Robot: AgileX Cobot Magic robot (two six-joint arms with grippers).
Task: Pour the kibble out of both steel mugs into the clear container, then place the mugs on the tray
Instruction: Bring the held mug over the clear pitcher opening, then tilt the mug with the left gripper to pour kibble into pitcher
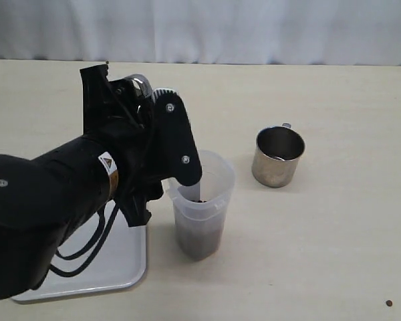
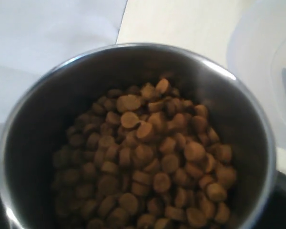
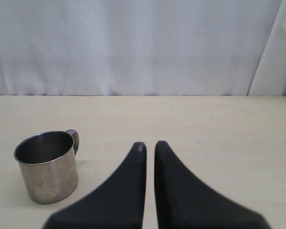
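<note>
Kibble (image 2: 148,162) fills the held mug (image 2: 33,124), round brown pellets heaped inside its shiny wall. In the outside view that mug is hidden behind the left gripper (image 1: 157,180), whose jaws clamp it at the left rim of the clear container (image 1: 204,194). More pellets lie dark in the container's bottom. The tray (image 1: 113,274), near left, is half covered by the arm. The second mug (image 1: 278,157) stands to the right, apart from the right gripper (image 3: 149,144), whose jaws are open and hold nothing.

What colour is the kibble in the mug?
The kibble is brown, clearest in the left wrist view.
</note>
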